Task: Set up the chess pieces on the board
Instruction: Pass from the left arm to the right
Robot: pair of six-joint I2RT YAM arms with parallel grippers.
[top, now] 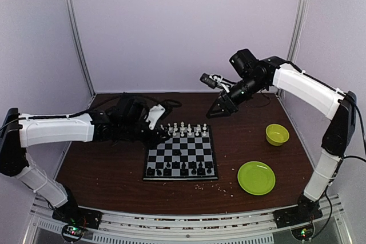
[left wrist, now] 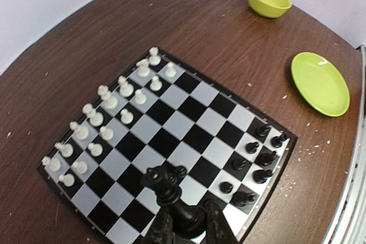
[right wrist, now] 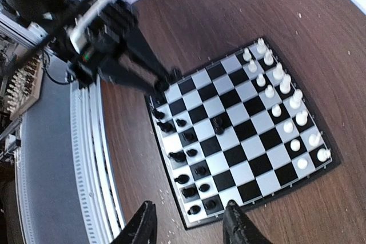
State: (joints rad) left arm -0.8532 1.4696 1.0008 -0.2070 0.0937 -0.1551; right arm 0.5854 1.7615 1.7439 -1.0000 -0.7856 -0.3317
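The board (top: pixel 180 151) lies in the middle of the table. White chess pieces (top: pixel 189 128) fill its two far rows, and black chess pieces (top: pixel 183 170) stand along the near side. My left gripper (left wrist: pixel 190 230) is shut on a tall black chess piece (left wrist: pixel 171 195) with a crowned top, held above the board's (left wrist: pixel 171 124) squares. In the top view this gripper (top: pixel 163 134) is at the board's far left corner. My right gripper (right wrist: pixel 189 227) is open and holds nothing, raised high over the table beyond the board's (right wrist: pixel 240 135) far right. One black piece (right wrist: pixel 218 124) stands alone on a middle square.
A round green plate (top: pixel 256 177) lies right of the board, and a small green bowl (top: pixel 277 134) sits farther back right. Pale crumbs (top: pixel 223 187) are scattered by the board's near right corner. The left arm (right wrist: pixel 108 44) reaches in over the board's corner.
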